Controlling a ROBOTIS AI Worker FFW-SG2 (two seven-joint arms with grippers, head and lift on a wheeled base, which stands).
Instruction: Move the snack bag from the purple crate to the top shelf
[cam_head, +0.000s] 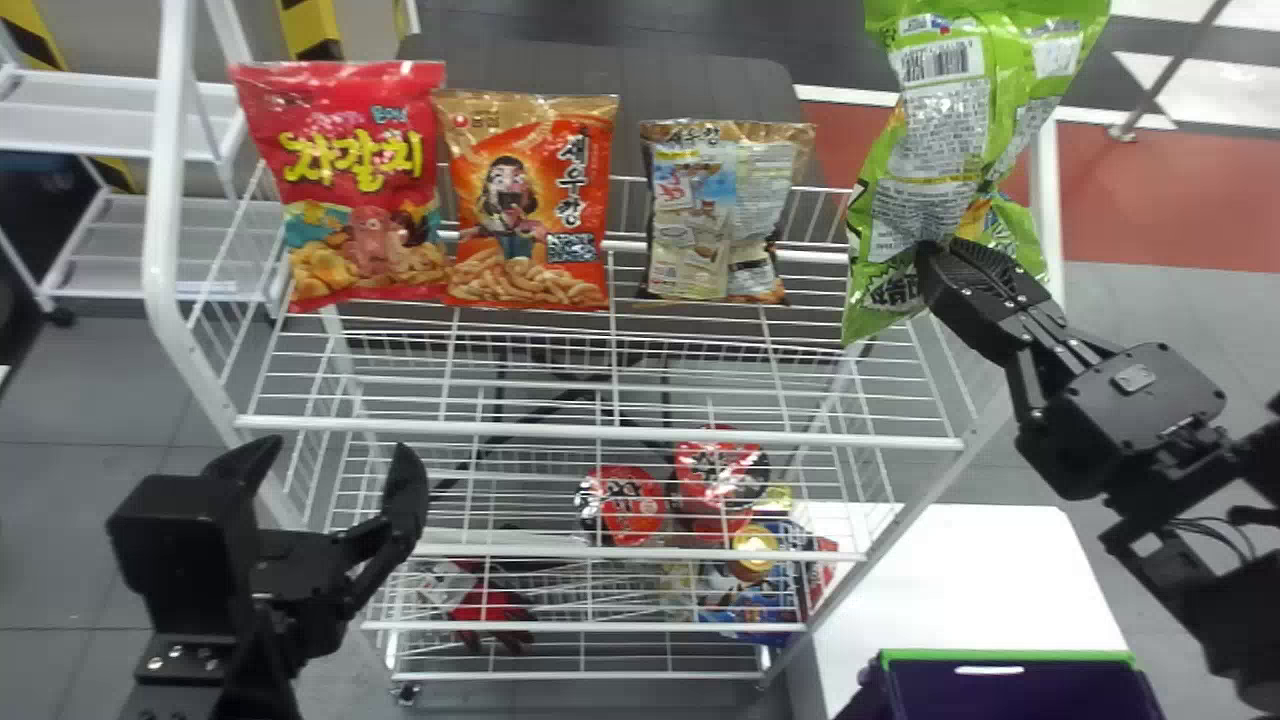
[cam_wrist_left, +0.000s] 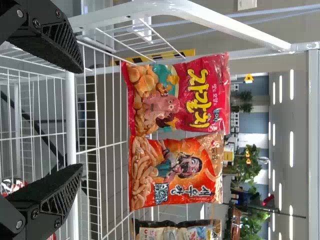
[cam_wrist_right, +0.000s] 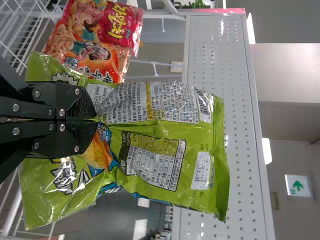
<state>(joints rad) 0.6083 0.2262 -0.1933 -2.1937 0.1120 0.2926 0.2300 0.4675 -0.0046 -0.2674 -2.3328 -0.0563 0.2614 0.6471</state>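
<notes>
Holding side: our right gripper (cam_wrist_right: 95, 120) has its fingers clamped on the pinched lower part of the green snack bag (cam_head: 940, 160).
Green snack bag: at the right end of the top shelf (cam_head: 600, 432), apart from the purple crate (cam_head: 1020, 695); we cannot tell whether its bottom touches the wires.
Long axis: near upright, top leaning right, running out past the fingertips roughly in line with the fingers, printed back toward us.
Row: red snack bag (cam_head: 360, 180), orange shrimp snack bag (cam_head: 530, 200), then the back-turned brown-and-silver bag (cam_head: 715, 210); ours is right of them all.
Left gripper (cam_head: 336, 455): fingers apart, in front of the shelf's left end, the one nearer us.
Next move: we likely square the bag up, seat its base and let go; the flared bottom could snag a side wire.
</notes>
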